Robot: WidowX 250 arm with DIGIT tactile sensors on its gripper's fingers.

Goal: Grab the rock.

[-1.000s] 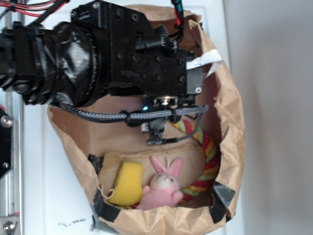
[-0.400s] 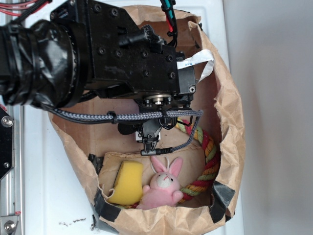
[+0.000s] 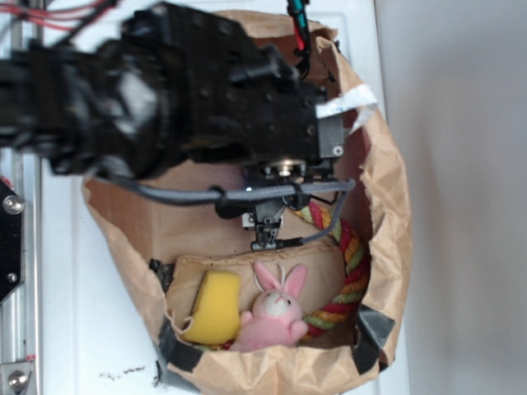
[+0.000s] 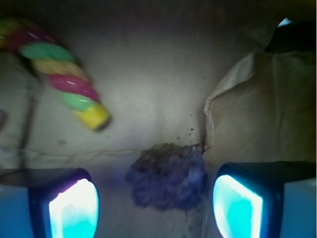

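Brown paper made up the one bag (image 3: 387,214), lying on the white worktop (image 3: 74,329) with the black arm (image 3: 165,90) reaching into its mouth. Compared with the view less than a second before, the arm had shifted a little to the right and looked blurred, and the pincer (image 4: 156,201) tip sat slightly farther right inside the bag. One striped rope toy (image 3: 350,271) curved along the bag's right side, and its end showed at the upper left of the wrist view. One yellow sponge (image 3: 214,306) lay near the bag's lower left, with one pink bunny (image 3: 276,313) just beside it. The pincer stood wide open, holding nothing. Its two fingers (image 4: 72,203) flanked the one rock (image 4: 166,174), which lay on the bag floor between them, apart from both, beside a paper fold.
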